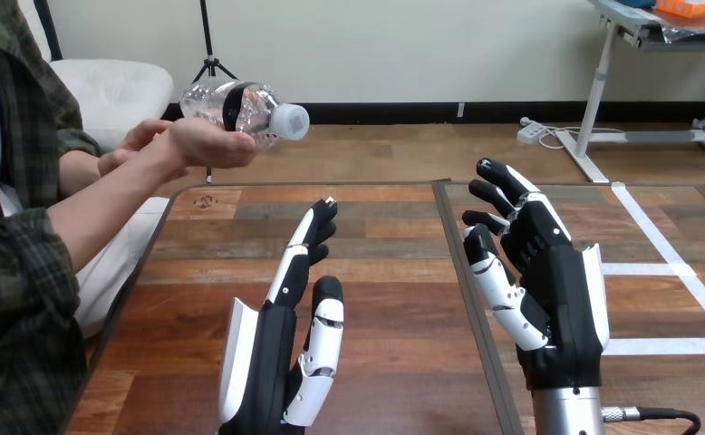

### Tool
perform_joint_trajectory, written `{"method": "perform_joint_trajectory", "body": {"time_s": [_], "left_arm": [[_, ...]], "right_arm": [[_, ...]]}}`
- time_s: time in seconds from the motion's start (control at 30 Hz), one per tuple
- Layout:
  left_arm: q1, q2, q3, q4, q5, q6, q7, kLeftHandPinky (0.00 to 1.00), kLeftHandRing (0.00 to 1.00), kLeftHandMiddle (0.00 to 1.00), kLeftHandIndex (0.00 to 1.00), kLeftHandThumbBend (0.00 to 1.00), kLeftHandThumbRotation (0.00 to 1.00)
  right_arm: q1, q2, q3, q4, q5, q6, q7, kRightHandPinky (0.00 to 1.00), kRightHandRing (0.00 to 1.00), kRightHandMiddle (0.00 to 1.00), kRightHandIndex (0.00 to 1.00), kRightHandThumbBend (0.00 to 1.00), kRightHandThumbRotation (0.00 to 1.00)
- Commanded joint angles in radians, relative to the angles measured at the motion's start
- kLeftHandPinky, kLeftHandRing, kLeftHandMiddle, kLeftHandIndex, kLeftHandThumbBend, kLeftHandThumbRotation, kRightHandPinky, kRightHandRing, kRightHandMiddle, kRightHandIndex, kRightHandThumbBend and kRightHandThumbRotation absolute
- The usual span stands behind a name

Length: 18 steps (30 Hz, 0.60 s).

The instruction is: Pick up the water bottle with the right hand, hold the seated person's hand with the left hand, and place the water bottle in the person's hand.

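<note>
The water bottle (240, 107), laid sideways and maybe loosely in the person's hand (206, 143), could be dropped, with the left hand (275, 358) and right hand (557, 294) spread open, well apart.

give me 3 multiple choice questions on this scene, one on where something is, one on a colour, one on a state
1. Where is the clear plastic water bottle?
A on the floor
B in the person's hand
C in a box

2. What colour is the bottle's cap?
A white
B blue
C red

3. How are the robot's left hand and right hand?
A both open
B both shut on the bottle
C both fisted

Answers: 1 B, the person's fingers curl round it. 2 A, the cap is plainly white. 3 A, both hands' fingers are straight and hold nothing.
</note>
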Motion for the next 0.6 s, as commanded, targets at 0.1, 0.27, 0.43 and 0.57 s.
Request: {"method": "perform_joint_trajectory", "body": {"time_s": [0.1,0.27,0.43,0.57], "left_arm": [[-0.038,-0.018,0.018,-0.001,-0.019,-0.020,-0.016,0.82,0.88,0.91,0.90,0.00,1.00],[-0.038,-0.019,0.019,-0.002,-0.031,-0.017,-0.030,0.82,0.88,0.91,0.89,0.00,1.00],[-0.039,-0.021,0.021,-0.004,-0.042,-0.015,-0.043,0.82,0.88,0.91,0.90,0.01,1.00],[-0.042,-0.023,0.025,-0.003,-0.039,-0.015,-0.043,0.83,0.89,0.91,0.90,0.00,1.00]], "right_arm": [[-0.045,0.010,-0.001,-0.023,0.007,-0.014,0.001,0.73,0.84,0.87,0.81,0.45,0.48],[-0.048,0.008,-0.002,-0.022,0.005,-0.011,0.000,0.73,0.84,0.87,0.81,0.45,0.49],[-0.050,0.009,-0.004,-0.023,0.004,-0.006,-0.002,0.73,0.83,0.86,0.81,0.46,0.49],[-0.055,0.007,-0.005,-0.019,0.003,-0.008,-0.002,0.73,0.83,0.86,0.81,0.46,0.49]]}}
